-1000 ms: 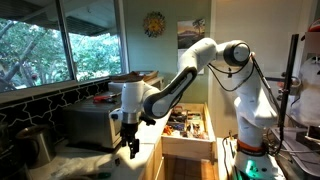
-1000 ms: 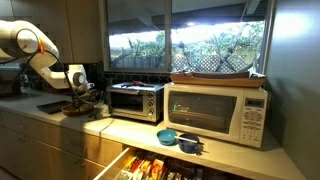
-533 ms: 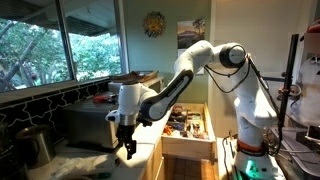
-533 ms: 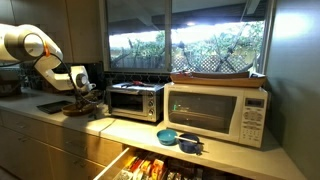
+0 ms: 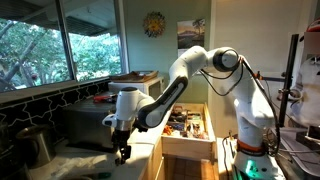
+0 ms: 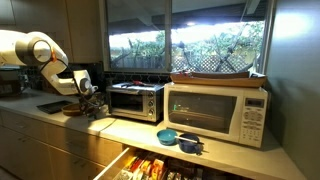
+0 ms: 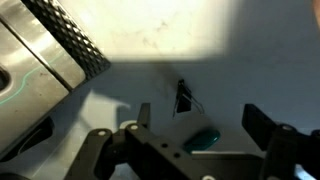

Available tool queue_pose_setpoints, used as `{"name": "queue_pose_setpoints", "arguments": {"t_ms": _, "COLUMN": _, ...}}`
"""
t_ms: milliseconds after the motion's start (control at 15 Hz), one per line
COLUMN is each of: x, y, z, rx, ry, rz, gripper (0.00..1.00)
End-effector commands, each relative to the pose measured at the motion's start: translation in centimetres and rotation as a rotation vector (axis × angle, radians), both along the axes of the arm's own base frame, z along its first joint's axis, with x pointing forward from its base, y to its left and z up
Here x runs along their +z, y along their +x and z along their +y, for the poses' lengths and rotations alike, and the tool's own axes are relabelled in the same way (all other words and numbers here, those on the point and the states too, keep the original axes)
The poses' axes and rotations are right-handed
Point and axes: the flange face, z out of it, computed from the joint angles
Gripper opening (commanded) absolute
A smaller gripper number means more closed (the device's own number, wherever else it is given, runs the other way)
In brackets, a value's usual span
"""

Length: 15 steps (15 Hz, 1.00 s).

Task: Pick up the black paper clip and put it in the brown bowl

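The step in hand is the approach to the grasp. In the wrist view the gripper (image 7: pixel 200 113) has its fingers (image 7: pixel 144 113) spread wide, and they hold nothing. The black paper clip (image 7: pixel 183 97) lies on the pale surface (image 7: pixel 230 50) in the gap between them. It is nearer to one finger than to the other, and a little ahead of the tips. The steel wall of the toaster oven (image 7: pixel 45 55) is close on that same side.

To do it well, I would first shift the gripper sideways, toward the oven, until the clip is in the middle of the gap. I would also move it a little forward, so that the tips come level with the clip. Then I would lower it straight down until the tips almost touch the surface, because the clip is so small and low that a high closing would pass over it. The closing should be slow, since a quick one may flick the clip away. In an exterior view, what I take for the brown bowl (image 6: pixel 72 108) stands near the gripper, so the carry should be short.
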Motion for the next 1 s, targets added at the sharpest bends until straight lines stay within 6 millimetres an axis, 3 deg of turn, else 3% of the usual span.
{"name": "queue_pose_setpoints", "arguments": {"t_ms": 0, "x": -1.5, "y": 1.3, "z": 0.5, "rx": 0.015, "ry": 0.016, "rz": -0.026, "gripper": 0.91}}
{"name": "queue_pose_setpoints", "arguments": {"t_ms": 200, "x": -2.2, "y": 2.0, "z": 0.6, "rx": 0.006, "ry": 0.037, "rz": -0.019, "gripper": 0.92}}
{"name": "queue_pose_setpoints", "arguments": {"t_ms": 333, "x": -2.6, "y": 2.3, "z": 0.7, "rx": 0.006, "ry": 0.042, "rz": -0.01, "gripper": 0.86}}
{"name": "queue_pose_setpoints", "arguments": {"t_ms": 467, "x": -2.9, "y": 2.4, "z": 0.9, "rx": 0.01, "ry": 0.052, "rz": -0.002, "gripper": 0.66}}
{"name": "queue_pose_setpoints", "arguments": {"t_ms": 533, "x": -3.0, "y": 2.5, "z": 1.0, "rx": 0.017, "ry": 0.058, "rz": -0.002, "gripper": 0.61}}
{"name": "queue_pose_setpoints", "arguments": {"t_ms": 933, "x": -2.8, "y": 2.3, "z": 1.4, "rx": 0.01, "ry": 0.054, "rz": 0.013, "gripper": 0.13}}
